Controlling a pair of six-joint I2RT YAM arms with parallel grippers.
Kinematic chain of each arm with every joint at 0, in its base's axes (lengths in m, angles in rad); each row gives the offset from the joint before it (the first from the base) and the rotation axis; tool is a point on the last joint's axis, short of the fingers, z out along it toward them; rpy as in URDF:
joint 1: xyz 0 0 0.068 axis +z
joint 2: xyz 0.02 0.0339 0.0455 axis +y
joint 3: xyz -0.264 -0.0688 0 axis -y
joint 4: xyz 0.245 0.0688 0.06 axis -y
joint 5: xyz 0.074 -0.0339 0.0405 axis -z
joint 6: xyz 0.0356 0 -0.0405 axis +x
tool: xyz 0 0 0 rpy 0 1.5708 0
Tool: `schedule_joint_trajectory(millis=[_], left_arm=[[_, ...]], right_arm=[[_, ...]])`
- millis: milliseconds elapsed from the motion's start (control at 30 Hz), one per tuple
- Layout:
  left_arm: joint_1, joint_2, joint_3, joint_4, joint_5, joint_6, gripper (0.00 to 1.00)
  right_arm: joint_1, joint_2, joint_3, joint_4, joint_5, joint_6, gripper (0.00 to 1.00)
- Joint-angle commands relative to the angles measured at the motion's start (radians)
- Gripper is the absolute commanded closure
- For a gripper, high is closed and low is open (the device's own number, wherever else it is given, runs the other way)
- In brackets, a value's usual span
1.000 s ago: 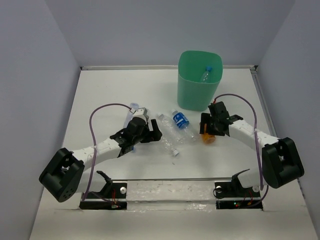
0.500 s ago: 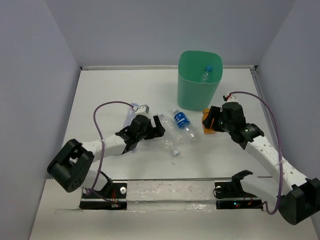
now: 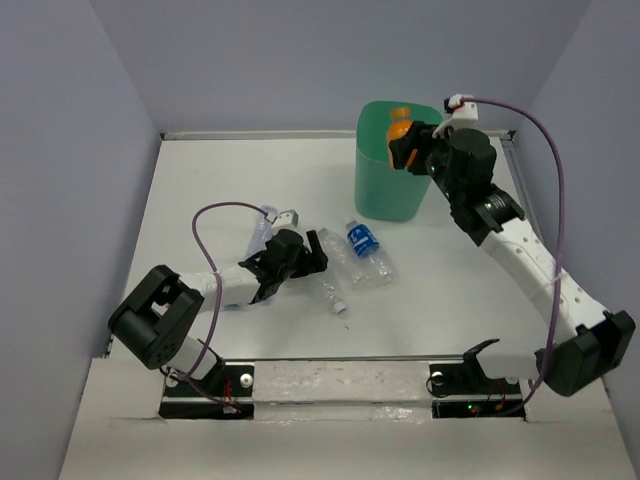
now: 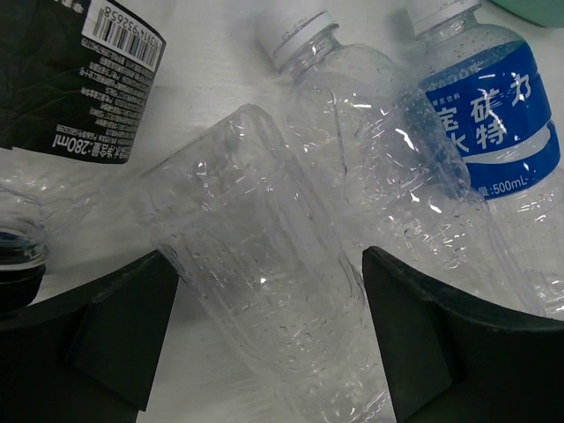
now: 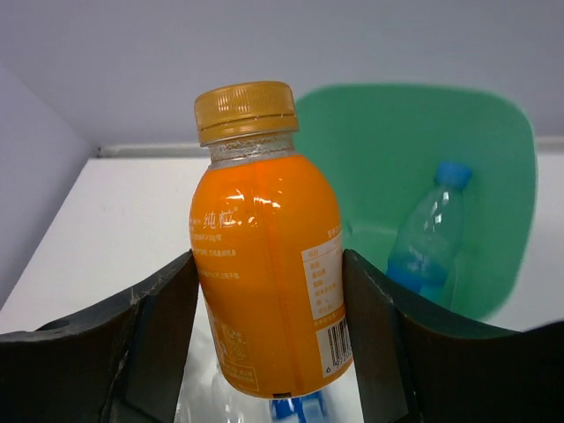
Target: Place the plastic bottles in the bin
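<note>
Seven plastic bottles show, and one tall mint-green plastic wastebasket (image 3: 385, 190) standing at the far side of the white table (image 3: 200, 180).

The right gripper (image 5: 269, 264) is clamped on a squat orange bottle with a yellow-orange cap (image 5: 264, 211) and holds it upright at the height of the bin's rim. Whether it is squarely over the opening is hard to judge. Inside the bin a clear bottle with a blue cap (image 5: 427, 229) leans against the wall.

The other five lie together on the table near the bin. The left gripper (image 4: 269, 264) has its jaws spread wide, straddling an unlabelled clear bottle (image 4: 256, 229) without visibly squeezing it. Beside that are a clear white-capped bottle (image 4: 352, 132) and a clear blue-labelled bottle (image 4: 493, 115). A black-labelled bottle (image 4: 79, 70) is cut off by the frame edge. From above, the arm hides part of the cluster and the clear bodies blur together.
</note>
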Motion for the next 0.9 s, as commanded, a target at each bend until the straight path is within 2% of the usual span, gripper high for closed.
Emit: schedule_joint_trajectory(millis=[0,33,133,167,267,333,367,467,567,700,767,867], left_arm=[[-0.006,-0.012,0.007,0.032,-0.068,0.013,0.09],[-0.006,-0.014,0.004,0.032,-0.070,0.015,0.11],[-0.006,-0.026,-0.010,0.032,-0.065,0.024,0.25],[-0.006,-0.031,-0.013,0.032,-0.063,0.025,0.34],[-0.006,-0.066,-0.027,0.024,-0.057,0.031,0.46],[-0.006,-0.093,-0.034,0.015,-0.051,0.033,0.48],[-0.006,-0.126,-0.036,0.001,-0.051,0.038,0.49],[-0.006,-0.201,-0.031,-0.047,-0.053,0.047,0.49],[-0.008,-0.287,-0.022,-0.095,-0.044,0.057,0.49],[-0.008,-0.408,0.012,-0.184,-0.028,0.077,0.49],[-0.008,-0.469,0.064,-0.204,-0.025,0.093,0.49],[-0.008,-0.500,0.180,-0.204,-0.049,0.136,0.49]], right_arm=[[0.006,0.158,0.218,0.149,0.087,-0.146,0.53],[0.006,0.193,0.254,0.149,0.109,-0.158,0.53],[-0.015,0.313,0.350,0.149,0.139,-0.189,0.48],[-0.015,0.353,0.366,0.151,0.137,-0.190,0.46],[-0.040,0.379,0.386,0.149,0.123,-0.172,0.42],[-0.040,0.378,0.361,0.149,0.127,-0.166,0.28],[-0.040,0.372,0.351,0.151,0.126,-0.166,0.15],[-0.040,0.333,0.311,0.146,0.101,-0.155,0.04],[-0.040,0.269,0.260,0.116,0.054,-0.126,0.04],[-0.040,0.149,0.130,0.077,-0.064,-0.066,0.10],[-0.040,0.065,0.056,0.076,-0.121,-0.034,0.11],[-0.040,-0.071,-0.126,0.097,-0.112,0.047,0.15]])
